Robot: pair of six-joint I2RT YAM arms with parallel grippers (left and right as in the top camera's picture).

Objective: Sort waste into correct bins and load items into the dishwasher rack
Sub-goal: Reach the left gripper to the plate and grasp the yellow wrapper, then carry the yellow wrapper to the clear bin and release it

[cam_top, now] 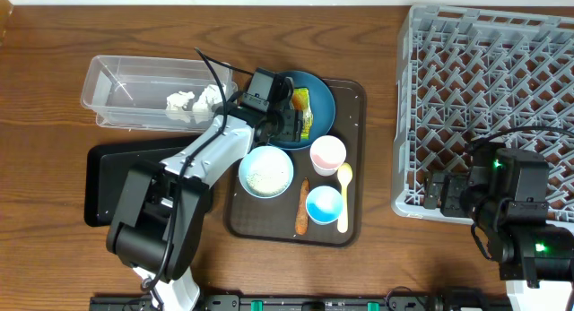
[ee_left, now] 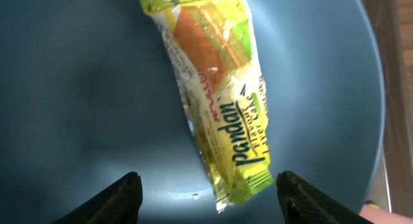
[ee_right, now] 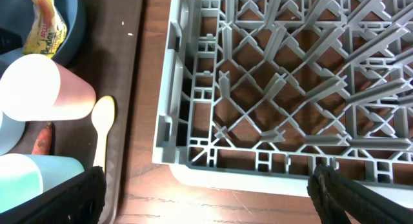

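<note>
L end effector (ee_left: 211, 201) fingers apart, straddling lower end of green-orange wrapper (ee_left: 216, 88), which lies on dark blue plate (ee_left: 77, 88); prob. not touching yet. R end effector (ee_right: 208, 199) also apart, at grey rack (ee_right: 290, 69) edge.

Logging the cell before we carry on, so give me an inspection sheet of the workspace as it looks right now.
Surface: wooden table, with brown tray on it.
Job's things: wrapper on plate; paper in tub; rice in bowl; pink cup, blue cup, spoon and stick on the brown tray; rack holds nothing; black tray bare where visible.
Clutter: nothing seen.
Pincers: left pincer open, over the wrapper; right pincer open, at the rack's edge.
Cables: left cable and right cable, black, loop above the arms.
Surroundings: nothing seen.
</note>
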